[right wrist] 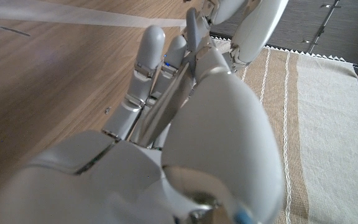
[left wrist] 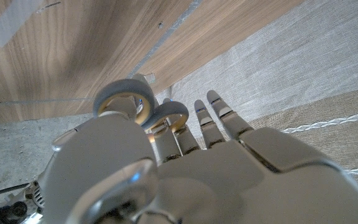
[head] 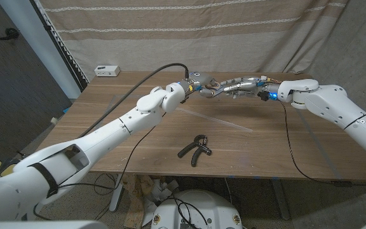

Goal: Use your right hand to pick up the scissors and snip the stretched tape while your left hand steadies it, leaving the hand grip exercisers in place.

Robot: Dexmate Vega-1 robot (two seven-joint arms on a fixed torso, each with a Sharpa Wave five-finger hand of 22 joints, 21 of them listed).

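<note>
Scissors: we can pick them out in the wrist views. In the head view both hands meet above the far part of the table (head: 246, 143), upper centre of the frame, and something dark and metallic sits between them, too small and blurred to name. The right hand (head: 246, 87) comes in from the upper right; in the right wrist view (right wrist: 185, 118) its fingers (right wrist: 146, 62) run fairly straight toward the left hand, and the blades of the scissors look to be pinched under them. The left hand (head: 203, 84) is at upper centre; in the left wrist view (left wrist: 185, 168) it has what look like scissors handles at its fingertips, with the other fingers extended. A strip of clear tape (right wrist: 73, 14) crosses the wood along the top of the right wrist picture; we can't tell whether it is stretched free or stuck down, or whether it is already cut. One hand grip exerciser (head: 195, 148) lies at lower centre of the head view, well apart from both hands, so that constraint looks satisfied. Our read: the left hand is at the handles of the scissors, and the right hand is at the blades. The snip itself is unconfirmed, so we treat it as pending.
</note>
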